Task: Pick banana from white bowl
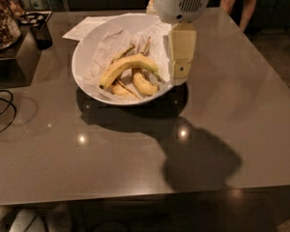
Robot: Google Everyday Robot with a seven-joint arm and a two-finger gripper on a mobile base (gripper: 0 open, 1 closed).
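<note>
The cream gripper [180,72] hangs at a slight tilt over the right rim of the large round white paper-lined bowl [80,57], near the long curved yellow banana [128,65]. Whether it is clenched or released cannot be told.

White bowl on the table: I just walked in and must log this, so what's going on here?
The robot arm is going for the banana in the white bowl. Its tool hangs at the bowl's right rim, beside the fruit, not touching it. The banana lies on crinkled paper next to a shorter banana, not yet lifted.
</note>
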